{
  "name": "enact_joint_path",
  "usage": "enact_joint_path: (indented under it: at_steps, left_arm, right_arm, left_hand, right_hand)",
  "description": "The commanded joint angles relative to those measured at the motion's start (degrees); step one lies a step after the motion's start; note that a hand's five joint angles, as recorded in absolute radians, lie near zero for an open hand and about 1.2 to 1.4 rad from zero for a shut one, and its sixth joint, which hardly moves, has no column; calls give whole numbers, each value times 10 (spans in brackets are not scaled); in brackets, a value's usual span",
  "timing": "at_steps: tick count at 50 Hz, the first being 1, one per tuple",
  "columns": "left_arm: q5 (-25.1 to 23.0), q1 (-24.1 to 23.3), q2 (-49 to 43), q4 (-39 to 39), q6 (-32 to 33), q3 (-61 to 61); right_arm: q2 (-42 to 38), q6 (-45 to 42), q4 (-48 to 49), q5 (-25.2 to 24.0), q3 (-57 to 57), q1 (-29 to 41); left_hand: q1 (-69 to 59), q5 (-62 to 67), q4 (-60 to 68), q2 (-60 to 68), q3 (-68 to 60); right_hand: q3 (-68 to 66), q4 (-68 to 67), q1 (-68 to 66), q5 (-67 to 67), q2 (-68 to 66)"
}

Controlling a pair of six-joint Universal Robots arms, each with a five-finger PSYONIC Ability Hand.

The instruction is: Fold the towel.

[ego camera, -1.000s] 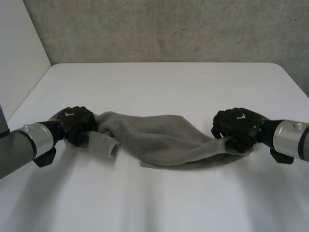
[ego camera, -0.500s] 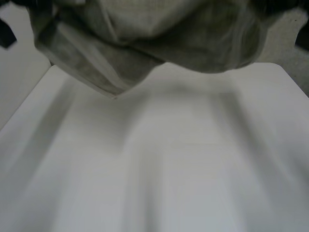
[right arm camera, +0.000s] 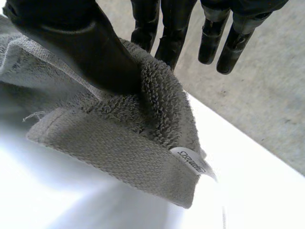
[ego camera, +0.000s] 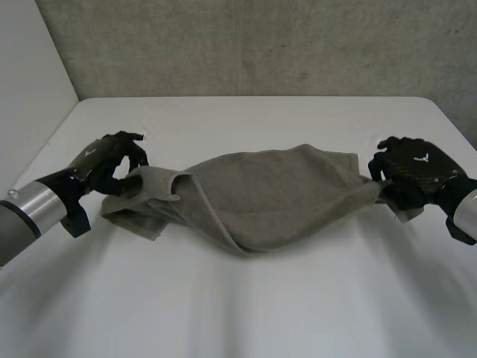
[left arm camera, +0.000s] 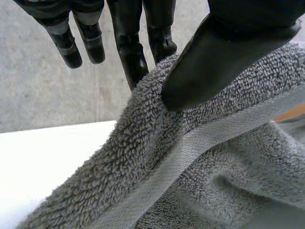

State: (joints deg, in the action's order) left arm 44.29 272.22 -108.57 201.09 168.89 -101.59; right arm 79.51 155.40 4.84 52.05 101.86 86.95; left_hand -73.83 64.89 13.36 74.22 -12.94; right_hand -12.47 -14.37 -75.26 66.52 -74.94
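- Head view: towel (ego camera: 268, 195) sags soft and limp between its ends.
- Each end is pinched, by left robot hand (ego camera: 110, 160) and right robot hand (ego camera: 414, 170); I judge the hemmed corners grip best.

A white desk (ego camera: 238, 313) with a smooth, matte top takes up most of the head view. Its far edge runs straight across, and both far corners are rounded. Behind it stands a rough grey concrete wall (ego camera: 261, 45), mottled with small pits and darker patches. On the left, a plain pale panel (ego camera: 26, 89) rises beside the desk and meets the concrete wall in a straight vertical line. The light is soft and even, with no glare. In the left wrist view, the concrete wall beyond the desk top shows a faint vertical seam.
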Motion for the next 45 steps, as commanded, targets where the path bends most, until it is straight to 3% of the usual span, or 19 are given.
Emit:
enact_joint_path:
  at_steps: [1, 2, 4, 13, 15, 19, 21, 28, 30, 31, 33, 34, 36, 41, 45]
  left_arm:
    - [13, 2, -4, 1, -1, 9]
    - [25, 2, -7, 2, 2, 10]
    - [39, 2, -9, -1, 7, 13]
    - [104, -7, -4, -12, 107, 13]
    - [120, -12, 10, -32, 152, 9]
    - [153, -29, 49, -65, 181, 3]
    - [199, -64, 83, -107, 189, -5]
    - [279, -136, 122, -138, 192, -30]
    - [350, -217, 131, -137, 192, -46]
    - [351, -217, 131, -137, 192, -46]
    - [411, -285, 129, -137, 192, -52]
    - [411, -285, 129, -137, 192, -52]
    - [471, -338, 121, -136, 192, -56]
    - [532, -389, 93, -137, 193, -65]
    - [545, -409, 79, -137, 194, -70]
  right_arm:
    - [-23, 3, -3, 1, -11, 9]
    - [-23, 3, -3, 1, -11, 9]
    - [-30, 4, -3, 2, -18, 16]
    - [-43, 8, -3, 8, -18, 48]
    - [-43, 8, -3, 10, -16, 53]
    - [-43, 8, -4, 14, -13, 59]
    - [-43, 8, -4, 16, -12, 60]
    - [-42, 8, -4, 21, -8, 60]
    - [-42, 8, -4, 21, -4, 60]
    - [-42, 8, -4, 20, -2, 60]
    - [-41, 8, -4, 20, 1, 60]
    - [-41, 8, -4, 20, 1, 60]
    - [-40, 8, -4, 20, 4, 60]
    - [-37, 8, -3, 20, 5, 59]
    - [-37, 8, -3, 20, 5, 59]
  left_hand:
    - [342, -352, -34, -345, 29]
    - [498, -509, -34, -502, 29]
    - [532, -542, -34, -535, 29]
    - [613, -623, -34, -616, 29]
    - [623, -633, -34, -627, 29]
    - [624, -635, -34, -628, 29]
    - [624, -635, -34, -628, 29]
    - [624, -635, -34, -628, 29]
    - [624, -635, -34, -628, 29]
    - [624, -635, -34, -628, 29]
    - [624, -635, -34, -628, 29]
    - [624, -635, -34, -628, 29]
    - [624, -635, -34, -628, 29]
    - [619, -630, -34, -623, 29]
    - [616, -627, -34, -620, 29]
  right_hand:
    - [25, 44, -47, 35, -51]
    - [25, 44, -47, 35, -51]
    - [25, 44, -47, 35, -51]
    - [25, 44, -47, 35, -51]
    - [25, 44, -47, 35, -51]
    - [25, 44, -47, 35, -51]
    - [25, 44, -47, 35, -51]
    - [25, 44, -47, 35, -51]
    - [25, 44, -47, 35, -51]
    - [25, 44, -47, 35, -51]
    - [25, 44, -47, 35, -51]
    - [25, 44, -47, 35, -51]
    - [25, 44, -47, 35, -51]
    - [25, 44, -47, 35, -51]
    - [25, 44, -47, 35, -51]
